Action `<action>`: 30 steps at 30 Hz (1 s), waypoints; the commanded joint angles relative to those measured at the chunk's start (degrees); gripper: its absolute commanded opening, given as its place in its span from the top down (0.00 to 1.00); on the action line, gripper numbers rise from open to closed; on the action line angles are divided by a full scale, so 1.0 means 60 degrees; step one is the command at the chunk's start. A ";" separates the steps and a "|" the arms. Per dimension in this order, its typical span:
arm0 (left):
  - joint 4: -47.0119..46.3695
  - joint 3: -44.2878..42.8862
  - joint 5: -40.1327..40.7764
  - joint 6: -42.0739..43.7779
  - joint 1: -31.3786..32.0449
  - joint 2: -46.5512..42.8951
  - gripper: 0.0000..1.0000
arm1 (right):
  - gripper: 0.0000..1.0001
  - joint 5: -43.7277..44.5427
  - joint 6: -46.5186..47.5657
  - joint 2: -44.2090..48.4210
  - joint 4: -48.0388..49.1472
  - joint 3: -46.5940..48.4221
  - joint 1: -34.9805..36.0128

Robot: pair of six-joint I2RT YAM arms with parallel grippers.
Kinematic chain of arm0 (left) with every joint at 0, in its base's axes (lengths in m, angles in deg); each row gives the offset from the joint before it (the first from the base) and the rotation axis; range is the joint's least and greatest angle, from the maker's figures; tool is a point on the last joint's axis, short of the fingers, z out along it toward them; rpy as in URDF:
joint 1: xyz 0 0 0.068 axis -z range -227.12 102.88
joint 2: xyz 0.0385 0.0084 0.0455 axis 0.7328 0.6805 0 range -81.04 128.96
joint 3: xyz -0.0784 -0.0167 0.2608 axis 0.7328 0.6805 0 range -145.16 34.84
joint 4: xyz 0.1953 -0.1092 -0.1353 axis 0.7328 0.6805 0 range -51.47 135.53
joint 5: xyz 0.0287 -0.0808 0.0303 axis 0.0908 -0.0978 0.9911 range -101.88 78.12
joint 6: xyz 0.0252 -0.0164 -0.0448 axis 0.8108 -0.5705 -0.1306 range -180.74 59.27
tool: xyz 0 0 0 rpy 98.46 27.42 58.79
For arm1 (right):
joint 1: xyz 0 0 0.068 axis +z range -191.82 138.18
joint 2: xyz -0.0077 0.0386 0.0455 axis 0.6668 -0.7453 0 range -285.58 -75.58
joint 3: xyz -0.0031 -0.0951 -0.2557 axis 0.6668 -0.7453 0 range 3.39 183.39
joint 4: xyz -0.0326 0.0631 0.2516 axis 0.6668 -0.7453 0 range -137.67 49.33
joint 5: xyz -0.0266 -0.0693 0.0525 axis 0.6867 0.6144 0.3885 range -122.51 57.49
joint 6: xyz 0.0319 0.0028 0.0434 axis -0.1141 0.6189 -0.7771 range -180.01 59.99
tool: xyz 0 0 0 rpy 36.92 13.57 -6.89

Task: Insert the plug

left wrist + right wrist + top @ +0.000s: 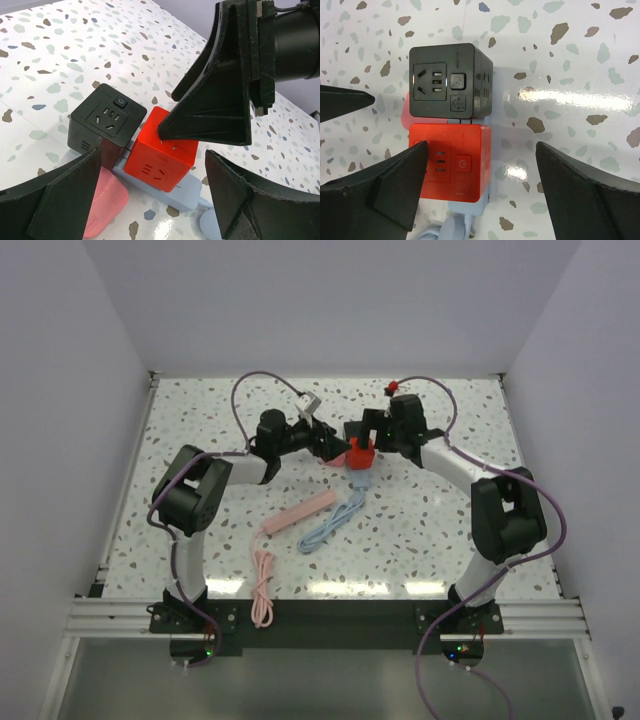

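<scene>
Nearest my edge of the table (pixel 400 560) the pink cable (pixel 262 585) and pink strip (pixel 300 512) lie loose. A blue cable (pixel 325 530) runs from beside them up toward the middle of the table. There the blue strip (pixel 187 194) carries the red cube (pixel 451 162), which sits squarely on it. The black cube (pixel 447 82) is joined to one side of the red cube, with its prongs showing in a thin gap between the two. I judge the insertion done or all but done. What may be left is a last push to close that gap, then backing both arms away. My left gripper (pixel 152 155) stands wide open, its fingers either side of the red cube and clear of it, holding nothing. My right gripper (pixel 481 145) is spread just as wide and grips nothing. One of its fingertips rests on the red cube's top face, as the left wrist view shows.
</scene>
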State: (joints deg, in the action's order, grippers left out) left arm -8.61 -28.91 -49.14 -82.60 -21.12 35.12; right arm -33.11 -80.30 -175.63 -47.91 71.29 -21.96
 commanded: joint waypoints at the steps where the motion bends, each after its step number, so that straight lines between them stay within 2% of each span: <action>1: -0.0246 -0.0069 0.0422 -0.0516 -0.0056 -0.0259 0.11 | 0.10 0.0569 0.0585 -0.0552 -0.1590 -0.0257 0.0162; 5: -0.0026 -0.0084 0.0482 -0.0530 -0.0056 -0.0098 0.19 | 0.10 0.0642 0.0599 -0.0537 -0.1649 -0.0242 0.0235; 9: 0.0370 -0.0245 0.0540 -0.0457 -0.0056 0.0020 0.33 | 0.10 0.0744 0.0585 -0.0537 -0.1663 -0.0257 0.0338; 15: 0.1248 -0.0508 0.0848 -0.0179 -0.0041 0.0240 0.34 | 0.10 0.0847 0.0555 -0.0566 -0.1751 -0.0315 0.0411; 30: 0.1615 -0.1241 0.0804 -0.0164 0.0340 0.1045 0.35 | 0.10 0.1257 0.0511 -0.0742 -0.2030 -0.0301 0.0426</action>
State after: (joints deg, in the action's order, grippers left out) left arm -0.80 -34.68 -44.42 -84.72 -20.03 39.87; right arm -29.22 -80.37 -175.92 -48.13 71.75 -19.45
